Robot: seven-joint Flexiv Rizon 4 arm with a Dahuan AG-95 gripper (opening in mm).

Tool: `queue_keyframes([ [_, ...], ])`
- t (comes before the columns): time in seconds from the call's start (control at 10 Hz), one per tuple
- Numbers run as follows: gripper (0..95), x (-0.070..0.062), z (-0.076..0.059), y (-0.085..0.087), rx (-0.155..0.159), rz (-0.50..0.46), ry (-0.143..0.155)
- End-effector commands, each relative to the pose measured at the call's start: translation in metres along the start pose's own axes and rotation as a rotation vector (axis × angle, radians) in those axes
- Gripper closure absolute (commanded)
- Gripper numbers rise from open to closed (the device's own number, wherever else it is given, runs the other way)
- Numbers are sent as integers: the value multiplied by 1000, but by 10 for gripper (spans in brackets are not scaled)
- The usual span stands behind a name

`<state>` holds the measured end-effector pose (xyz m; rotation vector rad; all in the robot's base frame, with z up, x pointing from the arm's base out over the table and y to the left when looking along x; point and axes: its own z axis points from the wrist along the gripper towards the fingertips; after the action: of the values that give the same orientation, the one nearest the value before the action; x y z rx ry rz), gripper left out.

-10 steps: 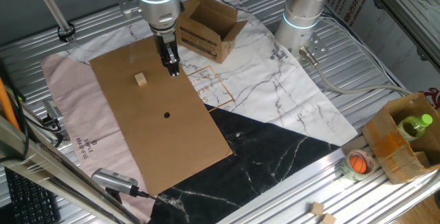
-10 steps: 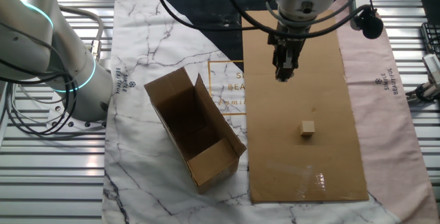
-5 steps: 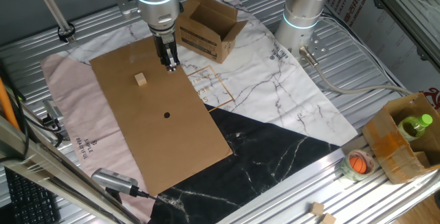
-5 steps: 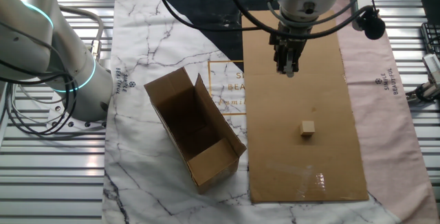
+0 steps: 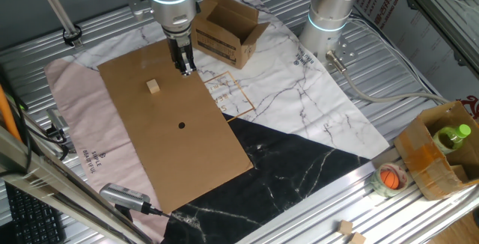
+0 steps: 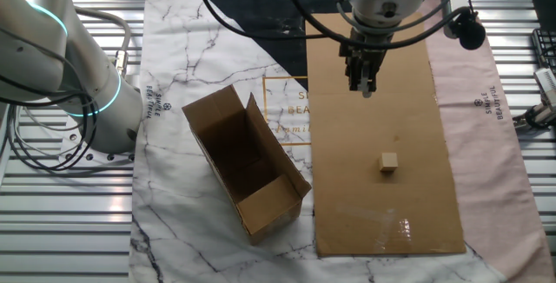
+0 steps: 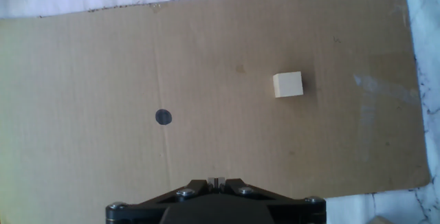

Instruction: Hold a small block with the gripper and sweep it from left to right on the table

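The small block [image 5: 153, 86] is a pale tan cube lying free on the brown cardboard sheet [image 5: 172, 135]. It also shows in the other fixed view [image 6: 389, 162] and in the hand view [image 7: 288, 84]. My gripper [image 5: 185, 69] hangs above the sheet's edge, apart from the block; in the other fixed view [image 6: 364, 88] it is well clear of the cube. In the hand view the gripper [image 7: 217, 180] has its jaws closed together with nothing between them. The black dot [image 7: 163, 117] lies on the sheet.
An open cardboard box [image 5: 227, 31] lies on the marble cloth [image 5: 299, 109] just behind the gripper. A second white arm [image 5: 329, 12] stands at the back. A box with a green bottle [image 5: 441, 150] and a tape roll [image 5: 389, 178] sit at one end.
The gripper has stayed where it was. The block has not moved.
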<state>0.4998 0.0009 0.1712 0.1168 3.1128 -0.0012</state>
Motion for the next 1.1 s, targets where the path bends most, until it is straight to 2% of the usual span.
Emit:
queue_keyframes([
  [0.1,950,1,-2,0,-2,1,1],
  [0.9,950,2,-5,1,6,10,-1],
  [1.0,950,2,-4,1,5,15,-3],
  [1.1,950,-3,5,-5,4,17,-9],
])
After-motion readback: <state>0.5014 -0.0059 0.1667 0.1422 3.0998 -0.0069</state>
